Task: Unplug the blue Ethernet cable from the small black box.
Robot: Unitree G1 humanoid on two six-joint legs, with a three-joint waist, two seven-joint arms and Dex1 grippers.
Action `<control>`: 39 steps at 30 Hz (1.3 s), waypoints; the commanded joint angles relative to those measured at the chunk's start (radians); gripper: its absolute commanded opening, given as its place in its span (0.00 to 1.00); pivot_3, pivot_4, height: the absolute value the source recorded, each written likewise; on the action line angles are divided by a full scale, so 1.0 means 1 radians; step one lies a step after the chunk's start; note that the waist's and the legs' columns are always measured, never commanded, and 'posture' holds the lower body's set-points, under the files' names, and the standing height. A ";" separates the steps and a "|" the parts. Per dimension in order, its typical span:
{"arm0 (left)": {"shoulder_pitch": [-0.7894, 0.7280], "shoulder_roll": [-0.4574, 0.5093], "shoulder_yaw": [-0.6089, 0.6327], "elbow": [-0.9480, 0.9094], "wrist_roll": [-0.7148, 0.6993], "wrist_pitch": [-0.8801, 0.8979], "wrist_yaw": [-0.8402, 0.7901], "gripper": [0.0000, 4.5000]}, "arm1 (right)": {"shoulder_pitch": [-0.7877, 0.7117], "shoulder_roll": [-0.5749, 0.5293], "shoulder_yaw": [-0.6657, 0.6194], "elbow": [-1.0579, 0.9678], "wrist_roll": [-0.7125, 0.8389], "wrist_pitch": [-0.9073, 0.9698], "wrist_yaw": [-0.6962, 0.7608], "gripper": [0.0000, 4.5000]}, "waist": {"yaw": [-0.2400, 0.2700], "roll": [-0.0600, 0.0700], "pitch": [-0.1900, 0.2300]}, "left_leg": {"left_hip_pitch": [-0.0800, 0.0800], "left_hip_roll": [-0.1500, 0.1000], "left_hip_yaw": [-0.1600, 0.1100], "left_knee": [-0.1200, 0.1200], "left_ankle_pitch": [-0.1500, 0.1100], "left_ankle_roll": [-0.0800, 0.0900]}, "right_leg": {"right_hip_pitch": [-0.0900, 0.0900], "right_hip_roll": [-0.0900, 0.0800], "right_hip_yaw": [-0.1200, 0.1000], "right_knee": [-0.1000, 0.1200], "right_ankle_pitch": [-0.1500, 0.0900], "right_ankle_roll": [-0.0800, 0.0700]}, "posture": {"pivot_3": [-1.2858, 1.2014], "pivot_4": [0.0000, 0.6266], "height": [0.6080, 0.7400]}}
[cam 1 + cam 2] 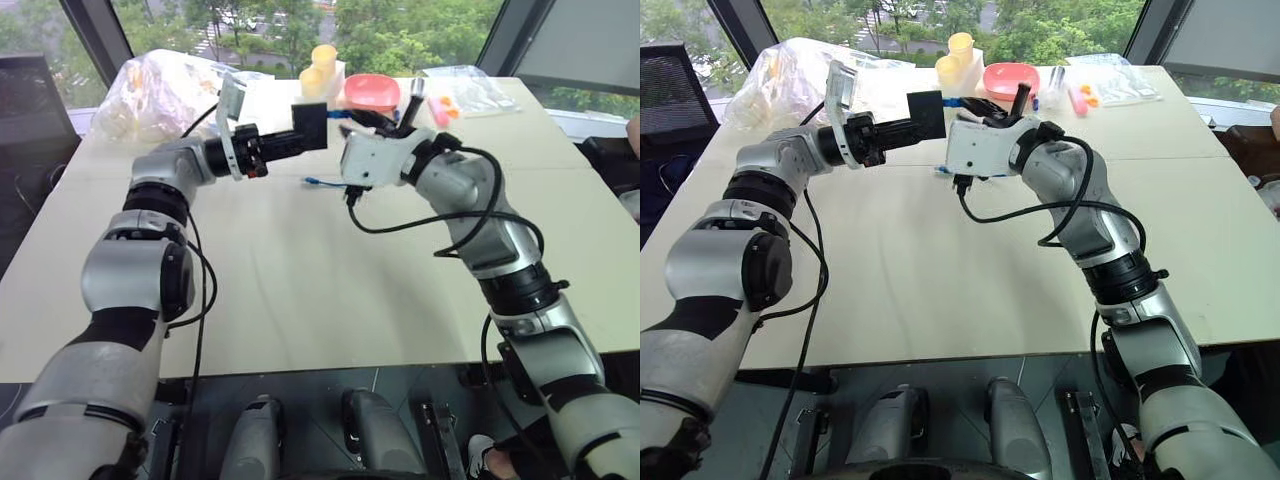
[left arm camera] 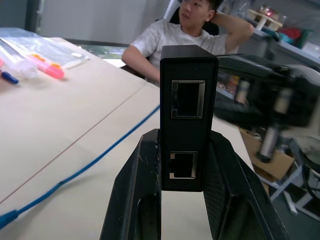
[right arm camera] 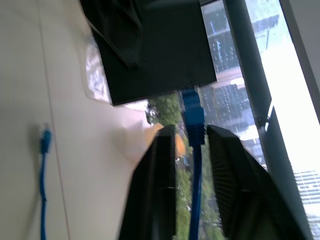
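- We hold the small black box [image 2: 189, 117] in the air above the bench [image 1: 300, 290], the left gripper [image 2: 186, 165] clamped tight on its lower end, one black finger on each flat side.
- The blue Ethernet cable [image 3: 194, 150] is plugged into the box's edge; its blue boot stands between the fingers of our right gripper [image 3: 192, 145], whose jaws are partly open, and we cannot tell whether they touch it.
- The cord's free end [image 3: 45, 137] trails down onto the bench, clear of both arms.
- We judge the box light and rigid, its matte sides giving a sure hold; it should stand a firm pull.
- The cord is limp and will stretch or slip if pulled by its length, so we would close on the stiff boot just beside the port, pressing its latch tab if the jaws can reach it.
- A person [image 2: 175, 37] sits beyond the bench's right side; bags and a pink bowl [image 1: 372, 92] lie at the far edge.
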 commanded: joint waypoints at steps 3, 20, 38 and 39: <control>-0.018 0.045 0.025 -0.026 0.002 0.002 -0.038 0.12 | 0.151 -0.059 -0.168 -0.245 0.242 0.253 0.190 0.95 | 0.010 0.000 0.000 | 0.000 0.000 -0.001 0.000 0.000 0.000 | 0.000 0.000 -0.001 0.000 0.000 0.000 | 0.52 0.24 1.00; 0.158 0.231 -0.209 -0.436 -0.312 0.339 -0.227 0.12 | 0.124 0.524 -0.589 -0.362 1.073 1.151 -0.043 0.95 | 0.004 0.000 0.000 | 0.004 0.002 -0.005 0.002 0.000 0.000 | 0.001 -0.001 -0.003 0.009 -0.001 -0.002 | 0.52 0.24 1.00; 0.216 0.246 -0.230 -0.517 -0.364 0.385 -0.227 0.12 | 0.087 0.507 -0.525 -0.246 1.206 0.991 -0.156 0.95 | 0.000 0.000 0.000 | 0.001 0.001 -0.005 0.002 0.000 0.000 | 0.000 -0.001 -0.004 0.008 -0.001 -0.001 | 0.52 0.24 1.00; 0.213 0.244 -0.230 -0.513 -0.362 0.382 -0.227 0.12 | 0.091 0.502 -0.519 -0.251 1.216 0.993 -0.156 0.95 | 0.000 0.000 0.000 | 0.001 0.001 -0.005 0.002 0.000 0.000 | 0.000 -0.001 -0.004 0.008 -0.001 -0.001 | 0.52 0.24 1.00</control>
